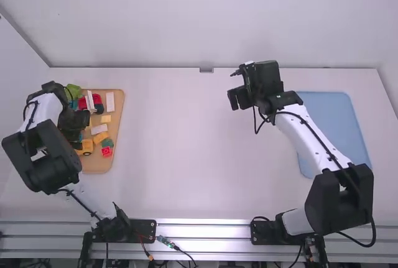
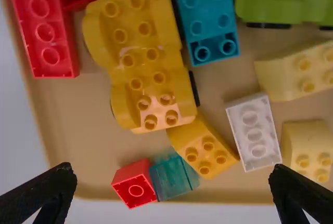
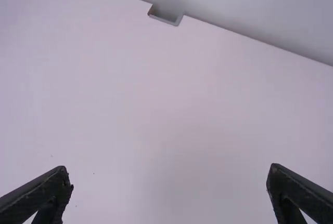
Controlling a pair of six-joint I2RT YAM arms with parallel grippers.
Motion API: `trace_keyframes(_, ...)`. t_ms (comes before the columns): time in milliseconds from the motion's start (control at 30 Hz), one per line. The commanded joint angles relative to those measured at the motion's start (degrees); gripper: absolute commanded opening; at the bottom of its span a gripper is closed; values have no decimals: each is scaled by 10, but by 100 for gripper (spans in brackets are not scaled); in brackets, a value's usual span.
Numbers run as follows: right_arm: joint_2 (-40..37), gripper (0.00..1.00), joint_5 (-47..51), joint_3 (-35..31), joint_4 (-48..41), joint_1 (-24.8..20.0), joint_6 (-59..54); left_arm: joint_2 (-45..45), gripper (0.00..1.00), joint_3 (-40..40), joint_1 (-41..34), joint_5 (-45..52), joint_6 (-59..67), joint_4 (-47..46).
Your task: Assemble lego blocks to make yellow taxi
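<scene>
Left gripper (image 2: 173, 173): parted, empty, frame's left
Right gripper (image 3: 169, 171): parted, empty
Yellow car (image 2: 141, 62): likely your pick; descend, straddle

Left end effector (image 1: 77, 130), right one (image 1: 239, 98), both open

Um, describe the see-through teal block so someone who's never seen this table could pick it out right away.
On the left of the white table is a tan tray of blocks. Near the tray's edge facing mid-table, the teal block sits between a small red block and a small yellow block. It is see-through; those two are solid-coloured.
</scene>
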Motion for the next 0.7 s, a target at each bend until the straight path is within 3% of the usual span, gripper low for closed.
trace_keyframes(0, 3, 99, 3, 14, 0, 5, -17, -7, 99, -20, 4, -15, -56, 10)
trace_keyframes(300, 3, 99, 2, 14, 0, 8, -21, -53, 99, -123, -7, -43, -49, 112)
trace_keyframes(533, 3, 99, 0, 14, 0, 9, -21, -81, 99, -186, 14, 31, 49, 236)
trace_keyframes(667, 3, 99, 0, 14, 0, 14, -21, -81, 99, -203, 14, 24, 47, 235)
